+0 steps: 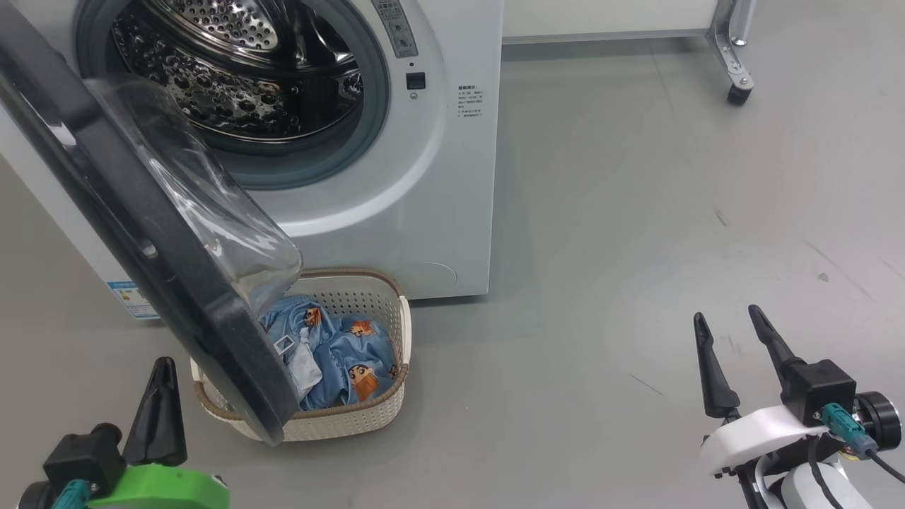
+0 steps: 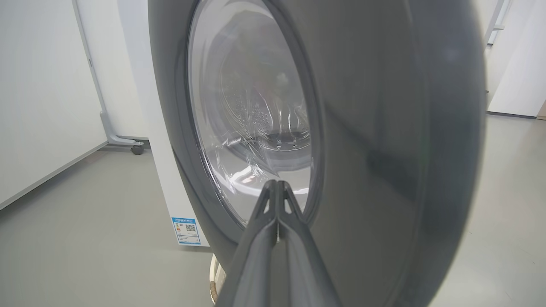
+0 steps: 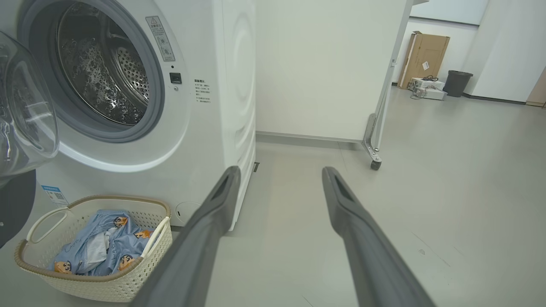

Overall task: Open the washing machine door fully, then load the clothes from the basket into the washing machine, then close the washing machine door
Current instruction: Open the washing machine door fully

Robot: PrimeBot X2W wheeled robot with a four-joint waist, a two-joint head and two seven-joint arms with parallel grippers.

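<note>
The white washing machine stands at the upper left, its steel drum exposed. The washing machine door, black-rimmed with a bulging glass bowl, hangs partly open and leans over the basket. Light blue clothes with cartoon faces lie in the basket. My left gripper is shut and holds nothing, low on the outer side of the door. In the left wrist view its closed fingertips point at the door. My right gripper is open and empty over bare floor to the right.
A white wheeled panel with a caster stands right of the machine. The right wrist view also shows the basket, a cardboard box and a dark bin far back. Grey floor spreads to the right.
</note>
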